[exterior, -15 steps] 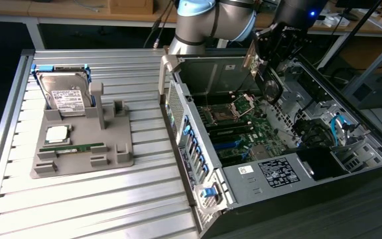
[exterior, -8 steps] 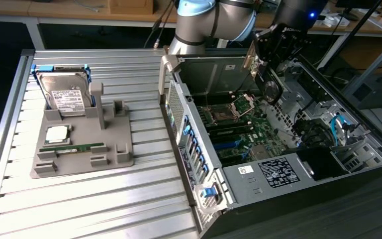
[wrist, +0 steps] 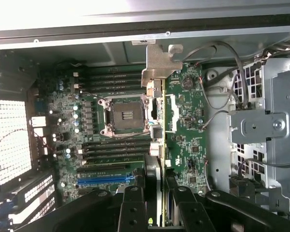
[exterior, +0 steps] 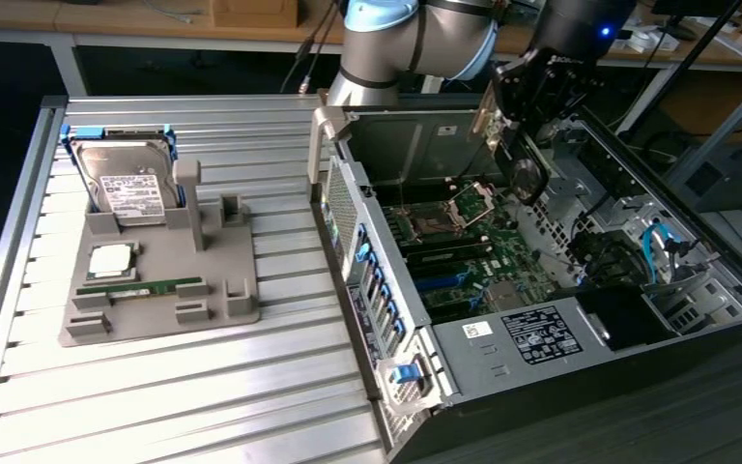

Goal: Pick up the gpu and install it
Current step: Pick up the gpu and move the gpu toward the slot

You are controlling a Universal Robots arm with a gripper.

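Note:
My gripper (wrist: 157, 205) is shut on the gpu (wrist: 156, 140), a thin card seen edge-on between the black fingers (wrist: 133, 203), its silver end bracket (wrist: 160, 63) pointing away from the wrist. In the exterior view the gripper (exterior: 522, 116) hangs over the open computer case (exterior: 385, 290) with the gpu (exterior: 524, 166) held upright above the green motherboard (exterior: 468, 246). Beneath the card lie the motherboard (wrist: 188, 121) and its processor socket (wrist: 124, 116); the card is apart from the board.
On the slatted table at the exterior view's left sits a grey fixture (exterior: 229, 290) holding a hard drive (exterior: 127, 184), a processor chip (exterior: 111, 259) and a green memory stick (exterior: 139, 287). Cables (wrist: 222, 82) and a drive cage (wrist: 280, 111) crowd one side of the case.

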